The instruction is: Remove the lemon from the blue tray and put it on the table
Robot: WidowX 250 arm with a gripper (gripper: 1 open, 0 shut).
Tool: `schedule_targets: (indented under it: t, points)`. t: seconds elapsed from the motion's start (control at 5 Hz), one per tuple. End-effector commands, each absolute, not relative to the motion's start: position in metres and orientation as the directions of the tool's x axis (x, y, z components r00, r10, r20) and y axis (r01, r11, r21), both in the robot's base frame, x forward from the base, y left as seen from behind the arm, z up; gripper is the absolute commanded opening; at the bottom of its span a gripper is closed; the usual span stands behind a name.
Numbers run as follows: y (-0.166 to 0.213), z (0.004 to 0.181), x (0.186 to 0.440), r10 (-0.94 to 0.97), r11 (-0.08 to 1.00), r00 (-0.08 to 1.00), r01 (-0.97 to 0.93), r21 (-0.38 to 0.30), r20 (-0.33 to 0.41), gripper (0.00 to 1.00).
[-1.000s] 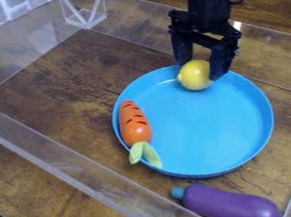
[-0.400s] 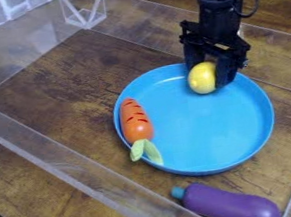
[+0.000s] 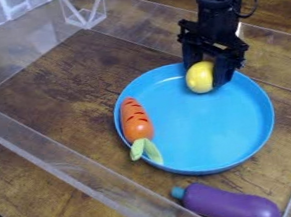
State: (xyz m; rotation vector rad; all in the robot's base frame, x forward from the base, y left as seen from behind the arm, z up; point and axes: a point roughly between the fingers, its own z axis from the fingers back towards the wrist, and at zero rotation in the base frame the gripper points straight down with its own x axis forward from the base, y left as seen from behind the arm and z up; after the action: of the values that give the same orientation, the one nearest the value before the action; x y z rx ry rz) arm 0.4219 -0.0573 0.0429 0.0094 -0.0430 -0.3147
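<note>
A black robot arm reaches down from the top of the frame, right of center, its jointed wrist above the gripper (image 3: 204, 64). The gripper points downward, its dark fingers low and drawn in to a closed position. Exposed joints and linkages show along the arm's lower section; finer detail of the fingertips is too small to make out.

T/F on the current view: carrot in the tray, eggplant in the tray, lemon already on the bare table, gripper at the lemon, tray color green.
1. The carrot lies in the tray. True.
2. The purple eggplant is in the tray. False: it is outside, beside it.
3. The lemon is on the bare table. False: it is at the tray's edge region.
4. The gripper is at the lemon. True.
5. The tray is green. False: blue.
</note>
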Motion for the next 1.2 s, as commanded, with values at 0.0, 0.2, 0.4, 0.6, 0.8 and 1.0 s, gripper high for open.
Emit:
schedule_targets:
  t: [0.0, 0.2, 0.4, 0.6, 0.8, 1.0]
  points:
    - [-0.063, 0.084, 0.433, -0.315, 0.949, 0.941, 0.313, 0.042, 0.124, 0.00]
    - [-0.059, 0.092, 0.431, -0.302, 0.953, 0.947, 0.298, 0.052, 0.106, 0.00]
    - [-0.055, 0.101, 0.429, -0.285, 0.958, 0.954, 0.280, 0.063, 0.090, 0.00]
    - [-0.049, 0.112, 0.425, -0.265, 0.963, 0.961, 0.259, 0.075, 0.080, 0.00]
    - [-0.045, 0.118, 0.423, -0.249, 0.967, 0.966, 0.243, 0.082, 0.070, 0.00]
    - [-0.041, 0.125, 0.420, -0.232, 0.970, 0.971, 0.227, 0.091, 0.060, 0.00]
